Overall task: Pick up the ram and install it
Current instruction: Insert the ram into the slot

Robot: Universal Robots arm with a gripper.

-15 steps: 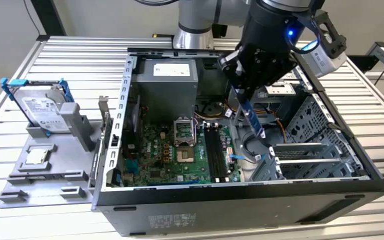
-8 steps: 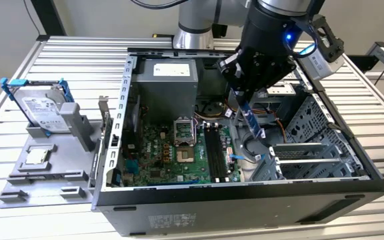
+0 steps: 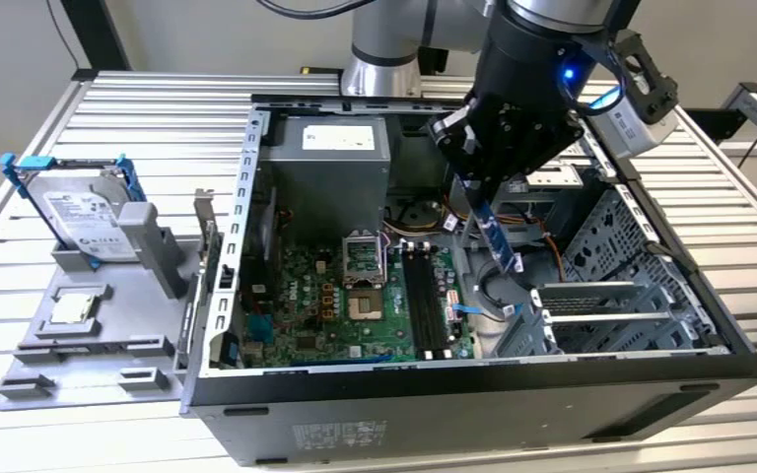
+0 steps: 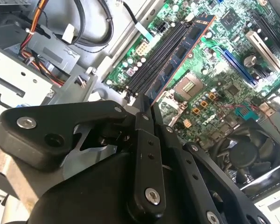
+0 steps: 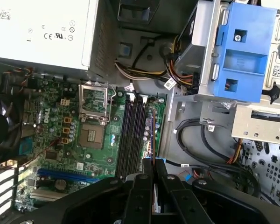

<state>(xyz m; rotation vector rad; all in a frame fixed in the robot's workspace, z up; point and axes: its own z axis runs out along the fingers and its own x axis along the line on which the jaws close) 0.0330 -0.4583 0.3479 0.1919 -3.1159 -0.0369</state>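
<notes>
- Black tool (image 4: 148,106) up close in both wrist views (image 5: 154,163), its body cut off by the picture edge; jaws clamped together on the ram (image 4: 179,56).
- Ram seen edge-on in the second wrist view: a thin blue stick with dark chips, running out from the fingertips alongside the memory slots (image 4: 154,60). The clamped end is hidden between the jaws.
- First wrist view: only a sliver of the stick shows between the jaws, hard to make out; slots (image 5: 133,135) look vacant, processor socket (image 5: 92,135) beside them.
- Exterior view: tool (image 3: 484,182) inside the open computer case (image 3: 484,404), ram (image 3: 500,235) hanging tilted from it, lower end above the motherboard (image 3: 339,315), near the slots (image 3: 425,296) and not seated.
- Case lies in the middle of the counter (image 3: 129,108).
- Grey tray (image 3: 90,345) at the counter edge on the exterior view's left, holding a hard drive (image 3: 83,222) in a blue bracket and a small silver chip (image 3: 74,308).
</notes>
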